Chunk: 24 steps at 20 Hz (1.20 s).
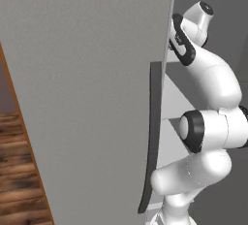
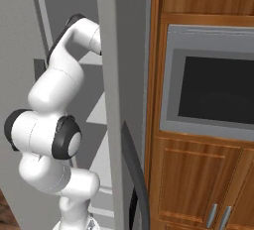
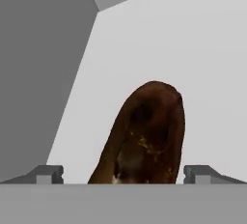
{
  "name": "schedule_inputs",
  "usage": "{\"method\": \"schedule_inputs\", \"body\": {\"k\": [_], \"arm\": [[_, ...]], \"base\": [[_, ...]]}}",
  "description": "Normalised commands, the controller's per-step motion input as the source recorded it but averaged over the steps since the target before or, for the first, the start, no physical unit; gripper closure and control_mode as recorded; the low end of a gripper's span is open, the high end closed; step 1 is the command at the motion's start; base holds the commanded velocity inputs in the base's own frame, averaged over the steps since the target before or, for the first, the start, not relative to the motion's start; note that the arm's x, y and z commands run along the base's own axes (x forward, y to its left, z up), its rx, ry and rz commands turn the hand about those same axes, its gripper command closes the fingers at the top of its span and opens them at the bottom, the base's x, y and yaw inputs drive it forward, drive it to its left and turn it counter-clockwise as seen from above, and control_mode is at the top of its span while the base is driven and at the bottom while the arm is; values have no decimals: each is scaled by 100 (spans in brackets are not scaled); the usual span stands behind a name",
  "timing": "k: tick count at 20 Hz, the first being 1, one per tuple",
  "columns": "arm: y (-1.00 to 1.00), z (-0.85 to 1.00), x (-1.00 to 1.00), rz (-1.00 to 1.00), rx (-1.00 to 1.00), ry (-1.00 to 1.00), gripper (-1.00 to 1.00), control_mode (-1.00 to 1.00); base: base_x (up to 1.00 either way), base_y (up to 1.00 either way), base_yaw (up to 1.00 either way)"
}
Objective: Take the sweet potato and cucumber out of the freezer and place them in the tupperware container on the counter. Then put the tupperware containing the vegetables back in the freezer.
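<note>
- Reaching into the freezer [image 1: 87, 98], the white arm [image 1: 213, 88] bends around the edge of the open grey door, whose dark curved edge strip [image 1: 151, 136] stands just beside the arm's elbow in the left base view.
- The door blocks the hand itself from the left base view; in the right base view the freezer's open door hides it.
- Right of the freezer in the right base view stands a wooden cabinet [image 2: 198, 184] with a built-in oven [image 2: 213, 90].
- In the hand view the sweet potato [image 3: 147, 131] lies on a pale grey shelf [image 3: 193, 54], near a darker grey inner wall [image 3: 38, 63].
- Its long axis runs away from the hand, the rounded far end pointing up and slightly right in that view.
- The gripper [image 3: 124, 174] has its jaws spread wide, one fingertip [image 3: 46, 174] on each side of the sweet potato's near end, neither visibly touching it.
</note>
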Motion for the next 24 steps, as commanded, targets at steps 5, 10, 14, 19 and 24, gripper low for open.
{"method": "schedule_inputs", "body": {"k": [5,10,14,19,24], "arm": [[12,-34,0,0,0,2,100,-100],[2,-32,-2,0,0,1,100,-100],[0,-7,-50,0,0,-3,100,-100],[-4,17,-99,0,0,-19,100,-100],[-4,40,-100,-1,0,-17,100,-100]], "base": [[0,0,0],[0,0,0],[0,0,0],[0,0,0],[0,0,0]]}}
